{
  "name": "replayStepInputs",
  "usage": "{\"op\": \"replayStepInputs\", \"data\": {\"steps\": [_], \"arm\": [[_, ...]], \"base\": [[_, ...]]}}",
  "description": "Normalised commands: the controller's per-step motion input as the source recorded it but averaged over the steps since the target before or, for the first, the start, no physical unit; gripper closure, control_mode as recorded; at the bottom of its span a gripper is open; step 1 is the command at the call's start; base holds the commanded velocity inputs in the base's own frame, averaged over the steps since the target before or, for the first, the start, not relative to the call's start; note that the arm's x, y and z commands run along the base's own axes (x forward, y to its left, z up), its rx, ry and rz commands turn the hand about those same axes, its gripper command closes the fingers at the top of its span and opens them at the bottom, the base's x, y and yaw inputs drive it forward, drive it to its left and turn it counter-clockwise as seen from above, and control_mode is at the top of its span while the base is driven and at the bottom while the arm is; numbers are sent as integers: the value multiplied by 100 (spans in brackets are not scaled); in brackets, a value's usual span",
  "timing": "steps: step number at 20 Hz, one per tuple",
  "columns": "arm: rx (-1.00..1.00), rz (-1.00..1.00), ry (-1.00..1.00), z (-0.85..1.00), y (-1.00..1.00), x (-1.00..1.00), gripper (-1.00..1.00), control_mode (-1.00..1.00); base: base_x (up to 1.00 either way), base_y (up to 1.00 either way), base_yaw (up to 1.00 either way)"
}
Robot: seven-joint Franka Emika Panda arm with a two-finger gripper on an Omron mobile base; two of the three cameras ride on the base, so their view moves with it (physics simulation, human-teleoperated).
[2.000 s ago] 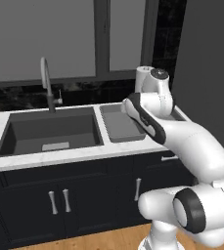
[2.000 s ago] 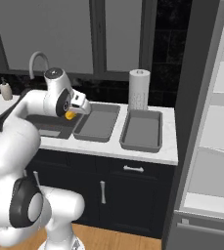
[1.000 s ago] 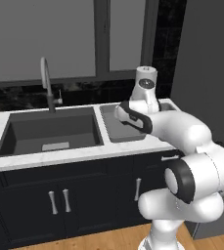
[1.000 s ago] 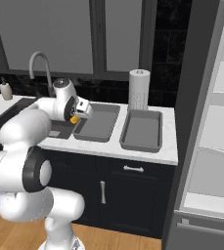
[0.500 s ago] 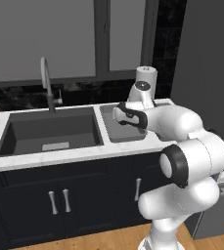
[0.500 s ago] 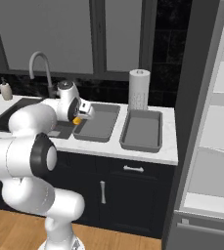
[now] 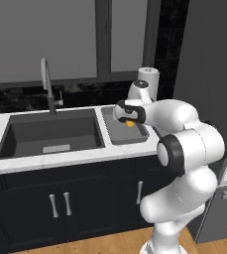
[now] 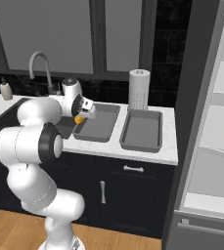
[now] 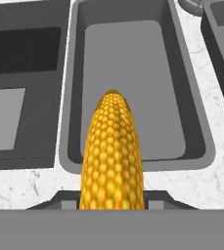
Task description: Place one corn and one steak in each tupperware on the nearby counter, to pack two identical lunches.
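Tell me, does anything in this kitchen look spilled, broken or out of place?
Nothing stands out. The two grey tupperware trays sit straight and side by side on the counter, nothing in them yet. The gripper holds a corn over the nearer tray.

I see one yellow-orange corn (image 9: pixel 112 151) held lengthwise above the near end of the left grey tupperware (image 9: pixel 191 112). The second tupperware (image 8: pixel 142 130) sits just right of it on the white marble counter (image 8: pixel 169 146).
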Motion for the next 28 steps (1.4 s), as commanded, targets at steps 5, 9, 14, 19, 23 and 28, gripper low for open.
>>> {"op": "replayStepInputs", "data": {"steps": [5, 9, 14, 19, 23, 28], "arm": [[0, 0, 2, -19, 0, 22, 100, -100], [0, 0, 0, -17, 0, 18, 100, -100], [0, 0, 0, -19, 0, 11, 100, -100], [0, 0, 0, -17, 0, 6, 100, -100], [0, 0, 0, -14, 0, 3, 100, -100], [0, 0, 0, -4, 0, 0, 100, -100]], "base": [[0, 0, 0], [0, 0, 0], [0, 0, 0], [0, 0, 0], [0, 0, 0], [0, 0, 0]]}}
